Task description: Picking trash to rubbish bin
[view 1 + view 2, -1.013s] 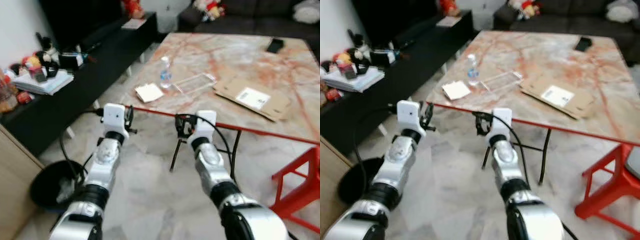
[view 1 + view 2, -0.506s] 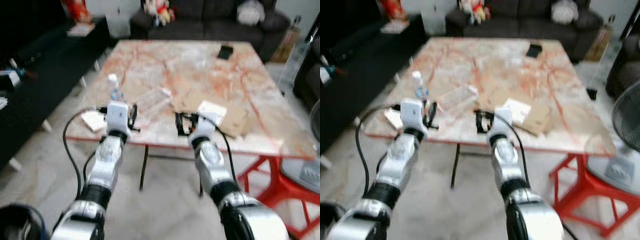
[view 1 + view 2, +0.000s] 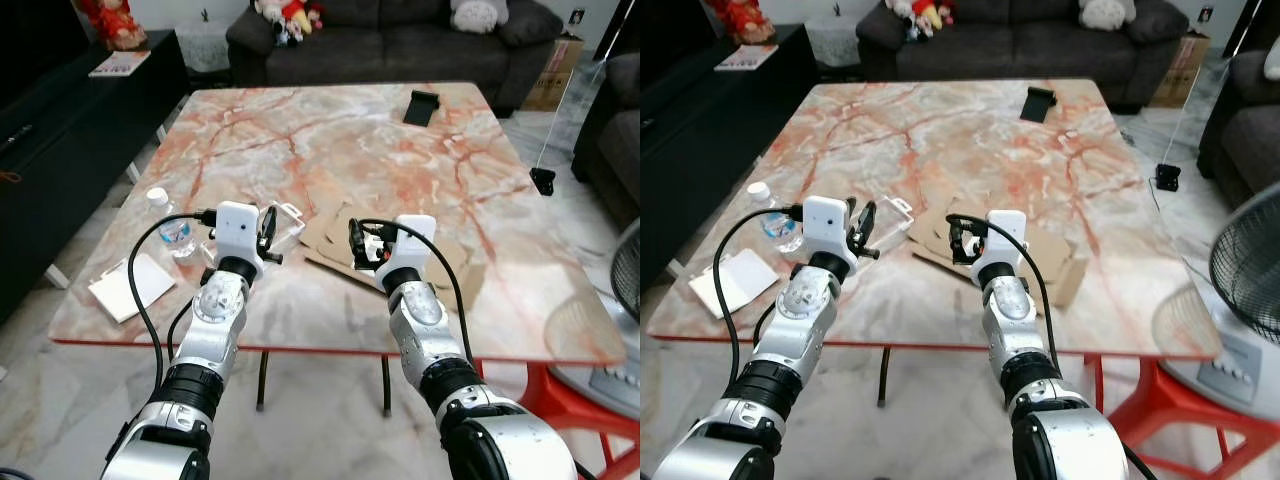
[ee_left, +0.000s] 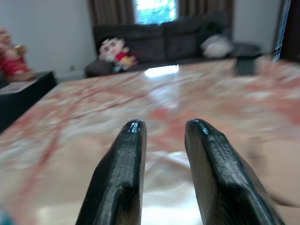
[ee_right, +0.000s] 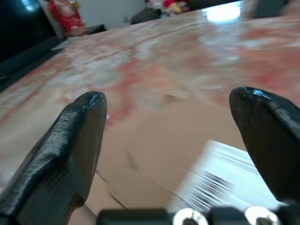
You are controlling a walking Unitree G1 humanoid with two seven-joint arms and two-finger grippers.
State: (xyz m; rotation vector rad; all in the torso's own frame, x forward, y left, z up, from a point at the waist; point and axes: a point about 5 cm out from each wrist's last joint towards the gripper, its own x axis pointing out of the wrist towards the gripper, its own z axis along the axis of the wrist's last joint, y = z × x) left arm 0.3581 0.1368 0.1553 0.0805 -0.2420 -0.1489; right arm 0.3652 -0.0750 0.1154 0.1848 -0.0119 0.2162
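1. Head views: I see flattened cardboard (image 3: 440,255) mid-table (image 3: 330,140), a plastic bottle (image 3: 172,228) at 9 o'clock.
2. Left wrist: my left gripper (image 4: 161,129) hovers, fingers slightly parted.
3. Right wrist: my right gripper (image 5: 171,110) spreads wide above the cardboard.

A broad table (image 3: 340,130) with a pink-veined marble top stood in the middle of the room on black legs (image 3: 590,385). Beyond it, at twelve o'clock, a dark grey sofa (image 3: 390,40) ran along the wall, with soft toys (image 3: 285,15) and a pale cushion (image 3: 475,14) on it. At ten o'clock a long black cabinet (image 3: 60,120) lined the wall. A standing fan (image 3: 1248,290) stood at four o'clock. The floor (image 3: 30,340) was pale marble. In the left wrist view a bright window (image 4: 156,10) showed between dark curtains.
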